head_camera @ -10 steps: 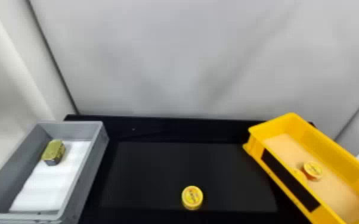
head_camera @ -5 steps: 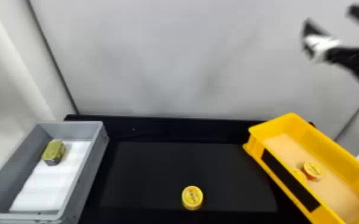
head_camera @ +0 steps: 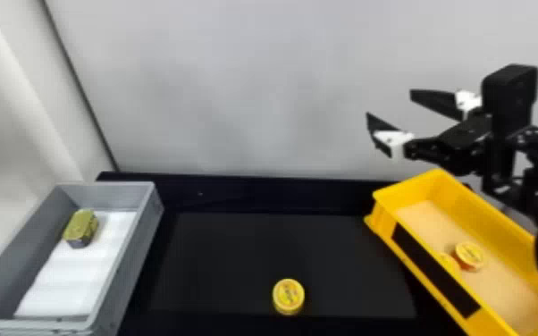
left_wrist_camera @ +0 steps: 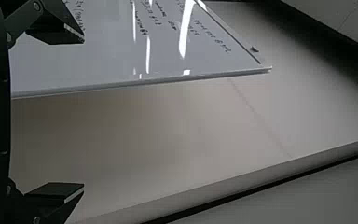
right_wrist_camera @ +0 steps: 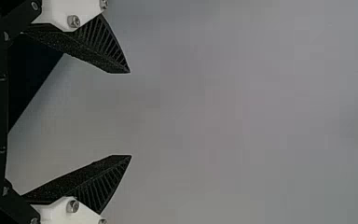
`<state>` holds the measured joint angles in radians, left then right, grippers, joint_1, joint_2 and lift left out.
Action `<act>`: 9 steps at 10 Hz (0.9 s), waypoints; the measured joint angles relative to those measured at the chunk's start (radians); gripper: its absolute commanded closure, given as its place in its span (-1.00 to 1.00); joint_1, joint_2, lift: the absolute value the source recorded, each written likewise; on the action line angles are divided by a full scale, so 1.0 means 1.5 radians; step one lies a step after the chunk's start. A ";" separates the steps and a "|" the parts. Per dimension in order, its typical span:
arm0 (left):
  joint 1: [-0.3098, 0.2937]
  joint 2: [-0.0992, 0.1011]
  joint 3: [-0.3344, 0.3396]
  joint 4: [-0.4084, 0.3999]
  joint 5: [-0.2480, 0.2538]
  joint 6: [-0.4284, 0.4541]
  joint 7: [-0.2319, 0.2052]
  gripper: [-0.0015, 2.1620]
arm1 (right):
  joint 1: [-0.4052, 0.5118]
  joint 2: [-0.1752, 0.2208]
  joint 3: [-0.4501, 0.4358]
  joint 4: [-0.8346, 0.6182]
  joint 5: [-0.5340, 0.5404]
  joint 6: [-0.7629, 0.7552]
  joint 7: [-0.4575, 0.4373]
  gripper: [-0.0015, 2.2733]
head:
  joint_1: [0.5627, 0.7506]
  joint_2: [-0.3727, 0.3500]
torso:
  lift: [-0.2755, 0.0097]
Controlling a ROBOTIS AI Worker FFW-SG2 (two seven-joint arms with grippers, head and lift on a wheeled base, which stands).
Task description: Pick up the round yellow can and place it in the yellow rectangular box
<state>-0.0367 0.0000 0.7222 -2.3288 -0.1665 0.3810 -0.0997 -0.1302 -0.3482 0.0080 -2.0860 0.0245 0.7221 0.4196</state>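
Right pincer (head_camera: 389,102) is gaping wide, empty | yellow box (head_camera: 382,216) below is holding two tins (head_camera: 469,254) | grey bin (head_camera: 137,254) leftward is holding gold tin (head_camera: 81,225) | yellow can (head_camera: 288,296) is showing round lid

The right gripper (head_camera: 388,102) is black, with a boxy black housing (head_camera: 510,100) behind pointed, ribbed fingers (right_wrist_camera: 114,51), white brackets (right_wrist_camera: 58,13) and silver screws (right_wrist_camera: 73,21), while the left gripper (left_wrist_camera: 84,112) has black, angular, wedge-shaped fingers (left_wrist_camera: 56,189)

Yellow box (head_camera: 482,223) and grey bin (head_camera: 136,254) edge-cropped
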 measured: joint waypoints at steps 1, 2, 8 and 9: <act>0.000 0.000 0.000 0.005 0.001 -0.001 0.000 -0.85 | -0.003 -0.006 0.009 0.012 -0.009 0.001 0.007 -0.87 | 0.31 0.07 | 0.54; -0.001 0.000 0.001 0.010 0.001 -0.003 -0.001 -0.86 | -0.003 -0.011 0.013 0.020 -0.020 0.003 0.019 -0.88 | 0.31 0.07 | 0.54; -0.002 0.000 0.006 0.031 -0.001 -0.004 -0.006 -0.85 | 0.031 -0.003 0.020 0.077 0.024 0.048 0.107 -0.88 | 0.31 0.07 | 0.54; -0.002 0.000 0.006 0.035 0.000 -0.005 -0.006 -0.86 | 0.046 -0.003 0.032 0.079 0.029 0.061 0.103 -0.88 | 0.31 0.07 | 0.54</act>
<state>-0.0398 0.0000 0.7318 -2.2768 -0.1672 0.3739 -0.1088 -0.0614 -0.3525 0.0556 -1.9680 0.0679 0.8142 0.5743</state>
